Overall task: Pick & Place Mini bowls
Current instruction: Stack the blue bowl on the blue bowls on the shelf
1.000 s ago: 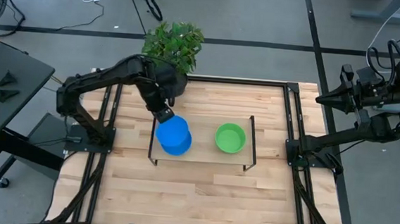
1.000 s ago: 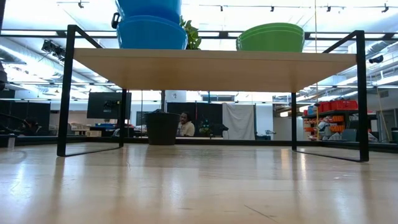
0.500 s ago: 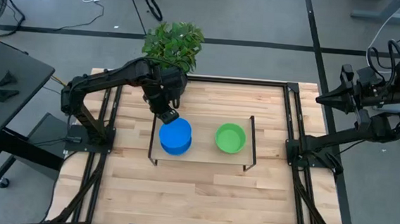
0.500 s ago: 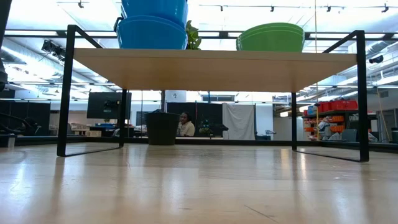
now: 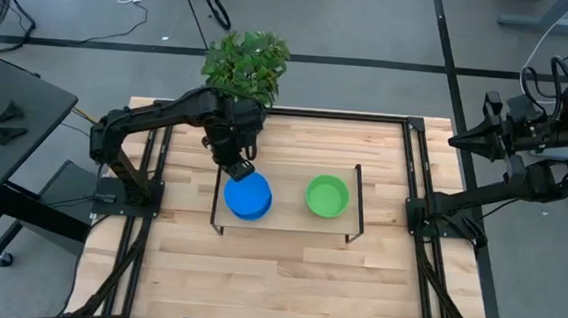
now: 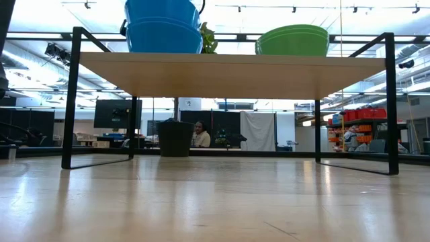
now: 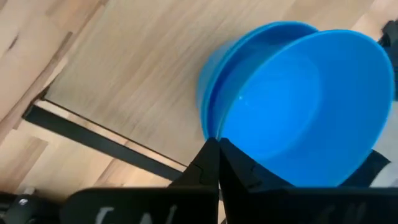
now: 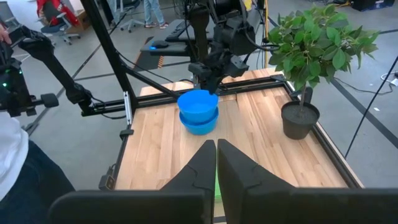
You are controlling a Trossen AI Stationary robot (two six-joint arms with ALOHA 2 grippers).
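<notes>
Top blue bowl (image 5: 249, 191) now lower, nesting on blue stack (image 6: 163, 35); left gripper (image 5: 242, 167) clamped on rim. Right gripper (image 8: 216, 163) closed, parked off-table.

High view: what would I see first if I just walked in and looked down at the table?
Most likely the bright blue bowls, stacked on the left end of a small raised shelf in the middle of the table, with the left gripper shut on the top bowl's rim. Next, the green bowl on the shelf's right end. Then the leafy plant at the table's far edge.
</notes>
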